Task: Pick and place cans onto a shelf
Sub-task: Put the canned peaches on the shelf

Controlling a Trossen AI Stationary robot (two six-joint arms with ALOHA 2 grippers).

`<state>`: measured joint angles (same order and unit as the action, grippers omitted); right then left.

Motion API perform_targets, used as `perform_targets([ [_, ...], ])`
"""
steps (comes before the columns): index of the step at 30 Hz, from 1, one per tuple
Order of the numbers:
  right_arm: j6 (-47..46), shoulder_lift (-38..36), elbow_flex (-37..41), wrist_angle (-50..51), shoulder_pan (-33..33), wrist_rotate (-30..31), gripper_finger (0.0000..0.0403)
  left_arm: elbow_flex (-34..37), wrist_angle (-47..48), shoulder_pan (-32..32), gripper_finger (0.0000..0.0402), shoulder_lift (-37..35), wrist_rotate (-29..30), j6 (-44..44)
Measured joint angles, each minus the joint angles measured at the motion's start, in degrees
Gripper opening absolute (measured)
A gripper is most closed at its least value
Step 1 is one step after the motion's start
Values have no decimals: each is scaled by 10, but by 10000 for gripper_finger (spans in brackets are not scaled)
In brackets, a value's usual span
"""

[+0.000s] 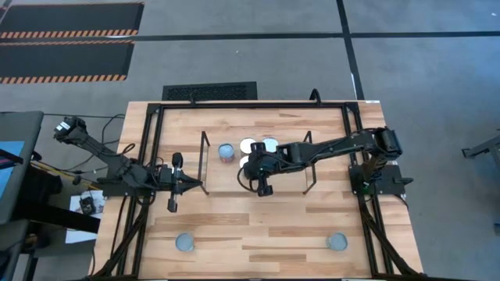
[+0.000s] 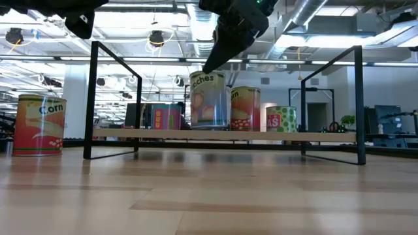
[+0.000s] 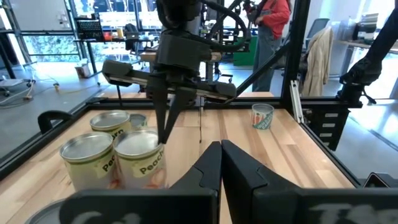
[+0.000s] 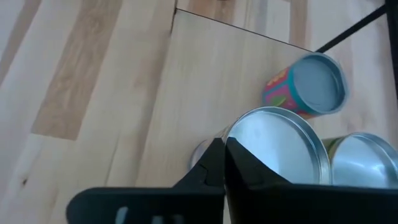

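The light-wood shelf point(image 1: 285, 181) with black wire ends stands mid-table. Several cans stand on it by their bases. One is pink-sided with a blue top point(image 1: 226, 151), two have white tops point(image 1: 269, 144), and a peaches can point(image 2: 209, 101) stands nearest. My right gripper point(image 1: 263, 187) is shut and points down, its tips just over the near rim of the peaches can's top point(image 4: 277, 146). My left gripper point(image 1: 201, 186) is shut and empty, level, at the shelf's left end. Two more cans stand on the table near the front, one at the left point(image 1: 185, 243) and one at the right point(image 1: 337, 241). My right gripper's shut fingertips point(image 3: 164, 134) stand at the near rim of the peaches can's top point(image 3: 146, 138), coming from above. I cannot tell whether they touch it. The can stands upright on the shelf.
The table's black frame rails point(image 1: 148, 140) run along its left and right sides. A person point(image 3: 273, 18) stands in the room beyond the table's right side. Bare wood lies between the shelf and the two front cans.
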<state>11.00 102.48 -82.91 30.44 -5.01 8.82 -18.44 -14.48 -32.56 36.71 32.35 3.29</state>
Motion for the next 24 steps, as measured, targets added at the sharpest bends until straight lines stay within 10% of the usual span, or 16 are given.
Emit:
perform_targets([
  [24,-11,-2,-4,5,7,4,67,0,0,0,0,0,0,-5],
])
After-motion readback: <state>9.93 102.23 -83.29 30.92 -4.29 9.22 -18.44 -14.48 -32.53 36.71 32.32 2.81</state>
